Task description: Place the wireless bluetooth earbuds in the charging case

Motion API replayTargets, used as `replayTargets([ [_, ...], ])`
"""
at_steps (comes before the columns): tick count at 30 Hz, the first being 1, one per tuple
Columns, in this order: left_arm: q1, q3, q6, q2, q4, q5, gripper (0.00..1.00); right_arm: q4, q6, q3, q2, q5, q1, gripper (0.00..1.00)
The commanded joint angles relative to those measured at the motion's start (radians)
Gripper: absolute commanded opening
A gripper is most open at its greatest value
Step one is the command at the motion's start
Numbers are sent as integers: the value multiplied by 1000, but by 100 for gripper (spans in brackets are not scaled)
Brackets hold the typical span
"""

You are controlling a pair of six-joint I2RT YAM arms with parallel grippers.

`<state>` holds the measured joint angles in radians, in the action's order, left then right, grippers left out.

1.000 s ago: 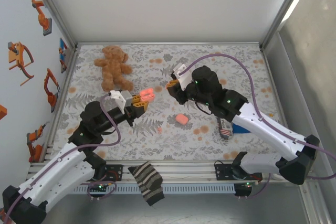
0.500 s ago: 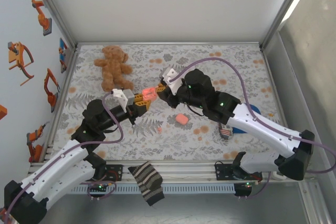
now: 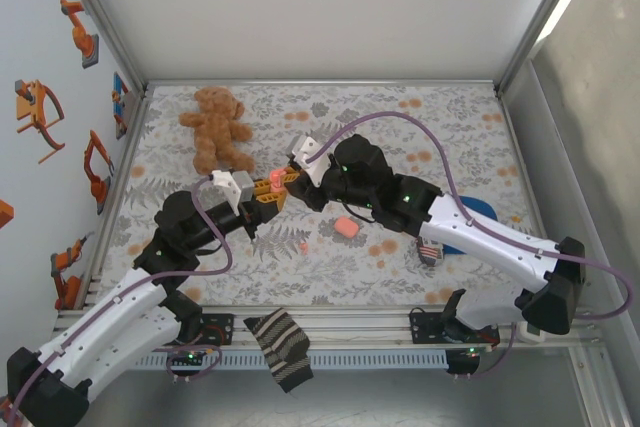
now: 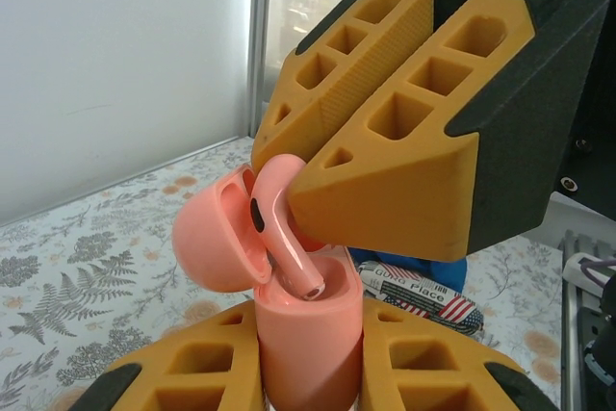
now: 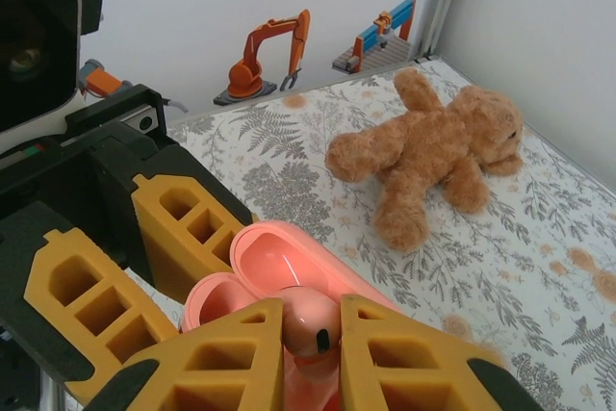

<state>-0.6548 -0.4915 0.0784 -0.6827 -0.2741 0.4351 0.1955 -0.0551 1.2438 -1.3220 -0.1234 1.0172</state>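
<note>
Left pincer (image 3: 271, 190) grips charging case (image 4: 308, 344) (lid open); right pincer (image 5: 310, 324) pinches earbud (image 4: 279, 223), stem at mouth.

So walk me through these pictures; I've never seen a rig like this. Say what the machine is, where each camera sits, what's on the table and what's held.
The machine is two robots: a left arm and a right arm bolted at the table's near edge, each ending in a two-finger gripper. One picture looks down from above and behind them; the other two come from cameras on the wrists. The left gripper is shut on an open pink charging case. The right gripper is shut on a pink earbud, its stem at the case's opening. On the floral cloth lie a teddy bear, a second pink case and a loose earbud.
</note>
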Motion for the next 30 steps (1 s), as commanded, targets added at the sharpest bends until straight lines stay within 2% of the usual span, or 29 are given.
replayTargets([
  [1,-5,-9,11,14,-29,14,5,-25,-19,31,-5,-18,13,17],
  [17,-6,-9,8,34,-22,7,4,18,-22,32,-13,-42,27,19],
  [22,-6,-2,5,47,-26,8,5,29,-7,39,-5,-62,27,27],
  [30,-5,16,4,73,-36,13,5,18,45,78,31,-69,26,46],
])
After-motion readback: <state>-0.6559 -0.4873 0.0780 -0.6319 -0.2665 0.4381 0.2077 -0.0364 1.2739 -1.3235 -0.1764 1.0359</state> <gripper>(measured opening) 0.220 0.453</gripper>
